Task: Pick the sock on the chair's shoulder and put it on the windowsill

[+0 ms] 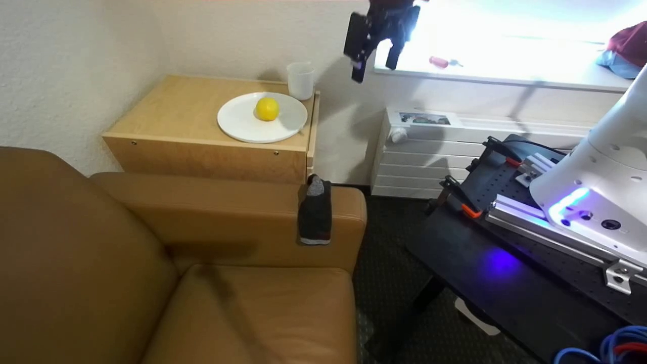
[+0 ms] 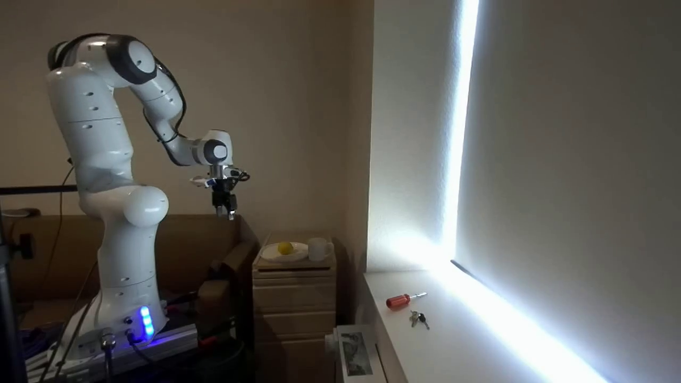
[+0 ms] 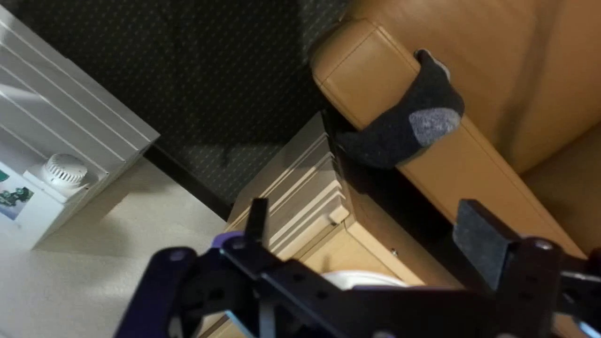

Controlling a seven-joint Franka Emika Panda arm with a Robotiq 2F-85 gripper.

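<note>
Your jaws stand parted and empty, likely to straddle the sock [image 1: 315,215], which its drape seems to steady across the chair's arm [image 1: 227,220], left of the windowsill [image 2: 460,338].

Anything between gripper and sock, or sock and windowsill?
Nothing visible between the gripper and the sock on the chair's arm. From sock to windowsill, only the radiator below it, likely cleared by lifting. A red screwdriver and keys lie on the windowsill itself.
</note>
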